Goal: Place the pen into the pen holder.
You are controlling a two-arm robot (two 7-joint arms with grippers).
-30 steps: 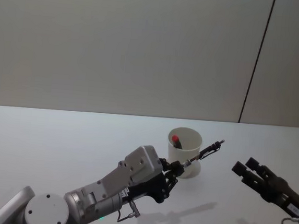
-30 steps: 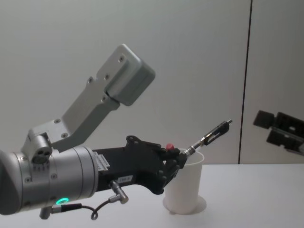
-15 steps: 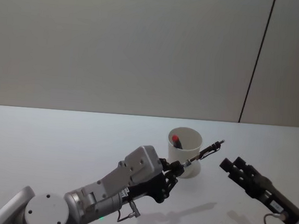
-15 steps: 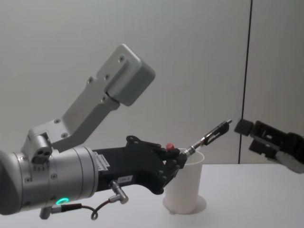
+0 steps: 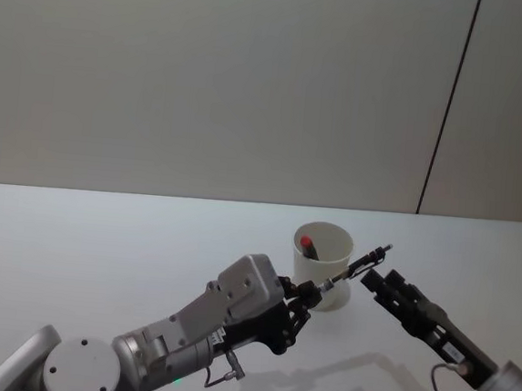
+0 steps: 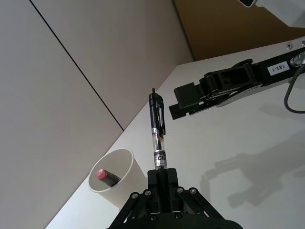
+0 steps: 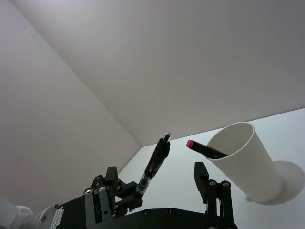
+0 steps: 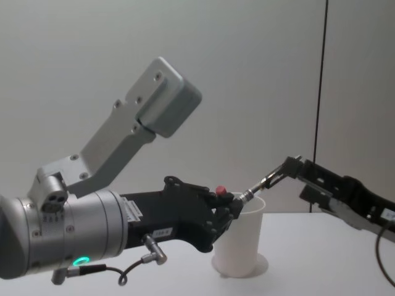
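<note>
Since the earlier frames the right gripper (image 5: 374, 280) has advanced from the right edge toward the pen's free end, while the left gripper (image 5: 305, 300) has kept its place. Head view: the left gripper pinches the lower end of the pen (image 5: 357, 265) just in front of the pen holder (image 5: 323, 263), a white paper cup on the table (image 5: 101, 246) with a red-capped marker (image 5: 309, 246) already leaning inside; the pen's long axis rises obliquely from the left fingers up and to the right, its clip end pointing at the right gripper, which is now at that tip. Left wrist view: the pen (image 6: 157, 137) stands straight out of the closed left fingers (image 6: 163, 177), clip end away from them, with the right gripper (image 6: 183, 100) just beyond and beside the tip and the pen holder (image 6: 116, 174) off to one side, nearer the left fingers. Right wrist view: the right gripper's two fingers (image 7: 202, 177) are spread apart, and the pen (image 7: 155, 164) runs up near one of them rather than squarely between; the pen holder (image 7: 248, 160) lies to the other side. Chest view: the pen (image 8: 271, 179) slants up and rightward above the rim of the pen holder (image 8: 239, 243), bridging the left gripper (image 8: 229, 213) and the right gripper (image 8: 295, 165). Judged from this, a handover is being set up, which turns on the spread right fingers straddling the upper shaft
</note>
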